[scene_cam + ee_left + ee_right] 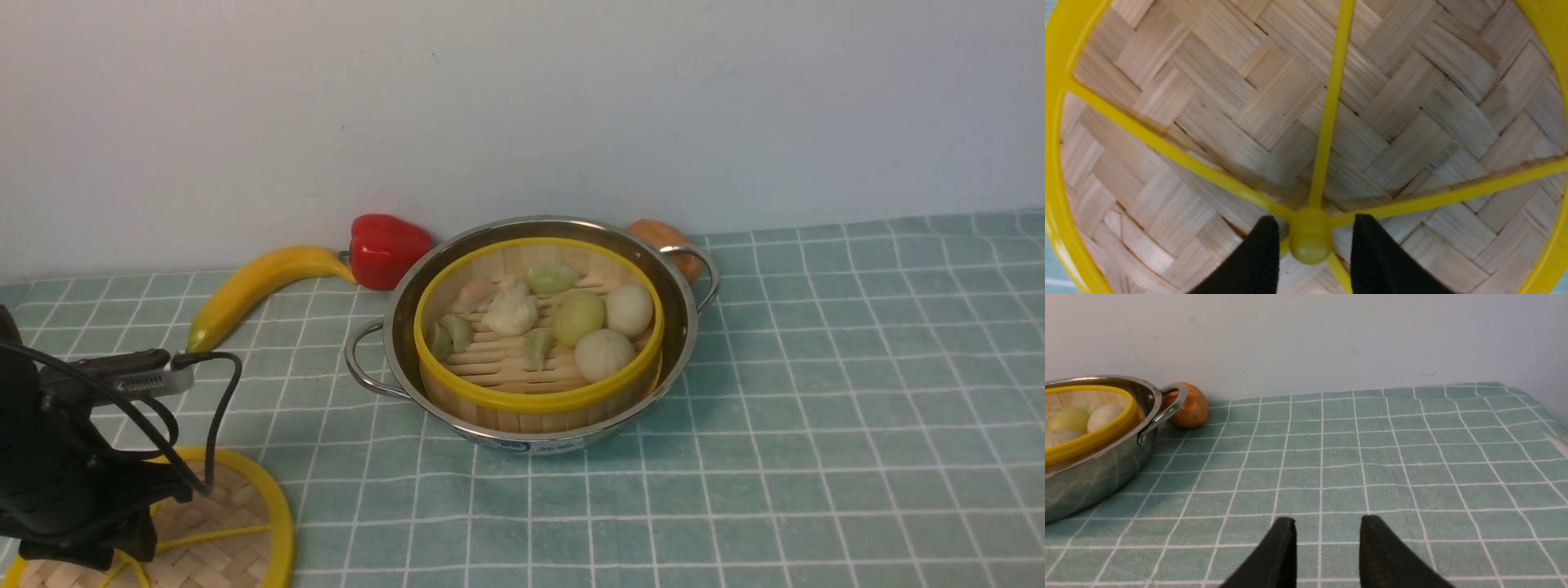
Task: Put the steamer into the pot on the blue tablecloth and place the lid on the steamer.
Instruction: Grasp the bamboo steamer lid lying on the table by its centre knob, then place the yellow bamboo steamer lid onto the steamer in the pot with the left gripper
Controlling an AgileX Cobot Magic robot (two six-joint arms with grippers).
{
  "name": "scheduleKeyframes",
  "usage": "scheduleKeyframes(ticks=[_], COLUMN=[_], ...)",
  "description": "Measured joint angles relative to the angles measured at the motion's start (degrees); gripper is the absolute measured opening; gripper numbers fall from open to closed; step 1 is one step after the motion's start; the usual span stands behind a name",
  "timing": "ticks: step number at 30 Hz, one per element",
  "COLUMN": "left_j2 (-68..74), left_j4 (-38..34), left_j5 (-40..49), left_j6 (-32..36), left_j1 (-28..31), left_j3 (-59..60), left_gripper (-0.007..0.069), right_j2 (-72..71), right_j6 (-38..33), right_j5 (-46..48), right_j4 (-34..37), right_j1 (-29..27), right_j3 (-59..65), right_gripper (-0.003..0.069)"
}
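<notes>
Grasping the lid is, I judge, the step in hand. At lower left of the front view, the flat round woven bamboo lid with yellow rim and spokes [233, 498] lies on the pale teal-blue tablecloth with white grid lines [816, 408], partly under the black left arm [49, 482]. The left fingers [1261, 253] stand apart on both sides of its small yellow knob [1310, 241], a little gap on each side, so nothing is clamped yet. The right fingers [1282, 551] are also apart and empty above bare cloth. Farther, at the centre, the round bamboo steamer with thick yellow rim [539, 402] already sits inside the shiny shallow steel pot [679, 327], with dumplings [512, 314] in it. Next move: to close on the knob, lift the lid level and lower it centred on the steamer.
</notes>
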Motion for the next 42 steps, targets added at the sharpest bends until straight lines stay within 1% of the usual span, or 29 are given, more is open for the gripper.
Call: scheduleKeyframes(ticks=[4, 6, 7, 8, 18, 24, 26, 28, 29, 30, 34, 35, 36, 37, 38, 40, 42], left_j2=[0.0, 0.0, 0.0, 0.0, 0.0, -2.1, -4.7, -6.3, -8.5, -8.8, -9.4, -8.8, -8.3, -8.1, -6.5, -4.5, -1.7], left_j4=[0.2, 0.6, 0.6, 1.1, 1.1, 0.8, -0.8, -1.8, -4.2, -4.5, -12.3, -16.6, -18.6, -19.4, -21.4, -21.9, -20.3], left_j5=[0.0, 0.0, 0.0, 0.0, 0.5, 3.6, 5.3, 5.9, 6.4, 6.5, 9.9, 11.5, 12.4, 12.8, 13.5, 13.8, 13.8], left_j6=[-0.4, -0.6, -0.6, -0.6, -0.7, 2.1, 5.4, 7.2, 9.9, 10.2, 16.7, 20.6, 23.4, 24.5, 27.9, 30.9, 33.2], left_j1=[0.0, 0.0, 0.0, 0.0, 0.0, -0.3, -0.3, -0.3, -0.3, -0.3, -0.6, -1.6, -2.6, -3.1, -5.6, -9.9, -14.4], left_j3=[0.0, 0.0, 0.0, 0.0, -0.3, -5.3, -9.8, -13.0, -17.5, -18.4, -26.2, -28.9, -30.3, -31.3, -33.4, -35.9, -38.6], left_gripper=[0.0226, 0.0167, 0.0162, 0.012, 0.0116, 0.0116, 0.0116, 0.0116, 0.0116, 0.0116, 0.0116, 0.0116, 0.0116, 0.0116, 0.0116, 0.0116, 0.0116], right_j2=[0.0, 0.0, 0.0, 0.0, 0.0, 0.0, 0.0, 0.0, 0.0, 0.0, 0.0, 0.0, 0.0, 0.0, 0.0, 0.0, 0.0], right_j6=[0.0, 0.0, 0.0, 0.0, 0.0, 0.0, 0.0, 0.0, 0.0, 0.0, 0.0, 0.0, 0.0, 0.0, 0.0, 0.0, 0.0], right_j5=[0.0, 0.0, 0.0, 0.0, 0.0, 0.0, 0.0, 0.0, 0.0, 0.0, 0.0, 0.0, 0.0, 0.0, 0.0, 0.0, 0.0], right_j4=[0.0, 0.0, 0.0, 0.0, 0.0, 0.0, 0.0, 0.0, 0.0, 0.0, 0.0, 0.0, 0.0, 0.0, 0.0, 0.0, 0.0], right_j1=[0.0, 0.0, 0.0, 0.0, 0.0, 0.0, 0.0, 0.0, 0.0, 0.0, 0.0, 0.0, 0.0, 0.0, 0.0, 0.0, 0.0], right_j3=[0.0, 0.0, 0.0, 0.0, 0.0, 0.0, 0.0, 0.0, 0.0, 0.0, 0.0, 0.0, 0.0, 0.0, 0.0, 0.0, 0.0], right_gripper=[0.024, 0.024, 0.024, 0.024, 0.024, 0.024, 0.024, 0.024, 0.024, 0.024, 0.024, 0.024, 0.024, 0.024, 0.024, 0.024, 0.024])
